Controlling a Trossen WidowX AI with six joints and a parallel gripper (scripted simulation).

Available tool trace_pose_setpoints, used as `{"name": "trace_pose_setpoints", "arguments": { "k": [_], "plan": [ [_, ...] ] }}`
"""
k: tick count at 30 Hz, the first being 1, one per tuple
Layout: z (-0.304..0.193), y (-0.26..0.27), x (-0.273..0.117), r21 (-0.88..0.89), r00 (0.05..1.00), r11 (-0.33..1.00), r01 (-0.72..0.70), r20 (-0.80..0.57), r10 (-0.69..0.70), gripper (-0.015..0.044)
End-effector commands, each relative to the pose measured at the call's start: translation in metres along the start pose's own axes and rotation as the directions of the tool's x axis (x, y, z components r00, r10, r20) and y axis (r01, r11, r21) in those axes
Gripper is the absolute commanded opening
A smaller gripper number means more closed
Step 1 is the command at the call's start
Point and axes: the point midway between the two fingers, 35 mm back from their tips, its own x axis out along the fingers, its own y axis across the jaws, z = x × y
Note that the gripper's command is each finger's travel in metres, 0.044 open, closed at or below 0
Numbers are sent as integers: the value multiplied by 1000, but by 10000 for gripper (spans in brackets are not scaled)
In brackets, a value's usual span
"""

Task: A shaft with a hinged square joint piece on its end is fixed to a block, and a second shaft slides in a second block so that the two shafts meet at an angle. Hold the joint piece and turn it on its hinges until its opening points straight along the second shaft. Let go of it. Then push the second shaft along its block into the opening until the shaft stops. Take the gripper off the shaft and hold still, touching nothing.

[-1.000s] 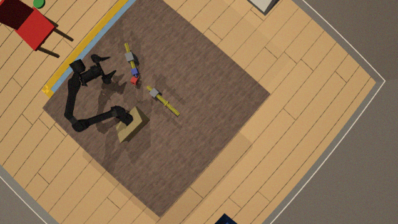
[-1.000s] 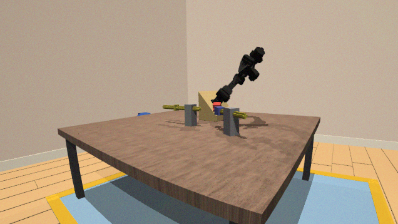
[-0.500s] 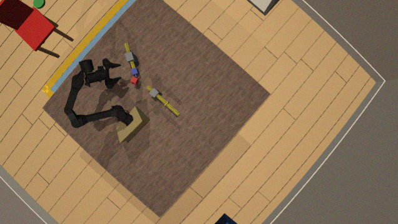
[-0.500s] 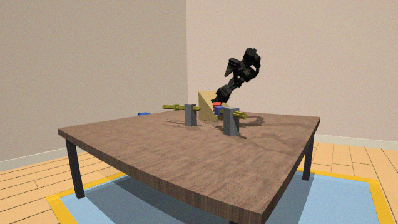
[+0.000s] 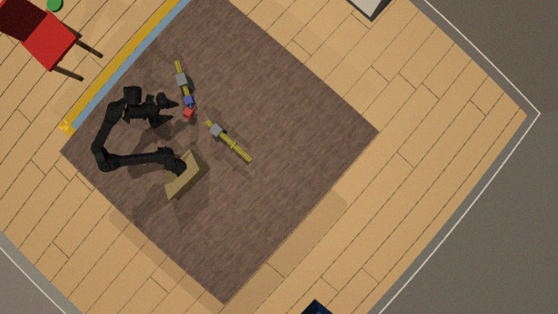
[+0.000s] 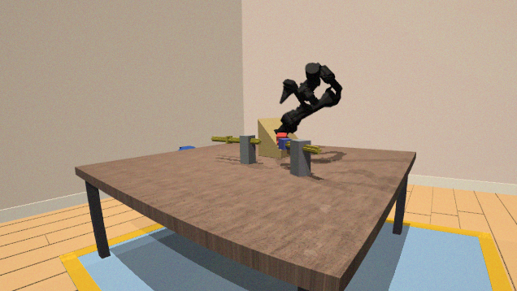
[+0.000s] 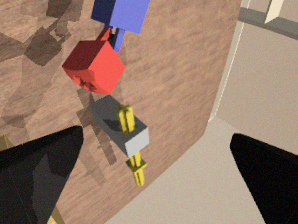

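My gripper (image 5: 176, 110) (image 7: 159, 137) is open and empty, left of the red joint piece (image 5: 189, 113) (image 6: 281, 136) (image 7: 102, 65) in the top view and raised above it in the exterior view. The red piece hangs by its hinges from a blue part (image 5: 189, 100) (image 6: 284, 144) (image 7: 131, 15) on the first yellow shaft (image 5: 177, 67) (image 6: 315, 149), held by a grey block (image 5: 182, 80) (image 6: 300, 158). The second yellow shaft (image 5: 242, 153) (image 6: 219, 139) (image 7: 126, 119) passes through another grey block (image 5: 216, 130) (image 6: 247, 150) (image 7: 137, 143). A gap separates its near end from the red piece. The exact direction of the opening is unclear.
The arm stands at a tan wedge (image 5: 189, 175) (image 6: 269, 140) on the brown table (image 5: 263, 219) (image 6: 244, 195) (image 7: 190, 65). The two grey blocks stand upright near each other. A red chair (image 5: 49, 40) is on the floor beyond the table.
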Motion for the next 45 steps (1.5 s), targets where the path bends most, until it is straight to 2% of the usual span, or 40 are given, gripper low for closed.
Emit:
{"name": "trace_pose_setpoints", "arguments": {
  "k": [1, 15, 29, 34, 40, 45],
  "plan": [
    [-9, 5, 5, 104, 998, 993, -50, -22, 53, 440],
    [-37, 22, 11, 506, 977, 848, -158, -42, 207, 440],
    [-52, 37, 8, 833, 947, 515, -200, 30, 319, 440],
    [-55, 41, 7, 902, 939, 382, -203, 68, 338, 440],
    [-55, 41, 7, 903, 937, 377, -205, 70, 342, 440],
    [-52, 43, 17, 877, 904, 398, -271, 90, 418, 440]
  ]
}}
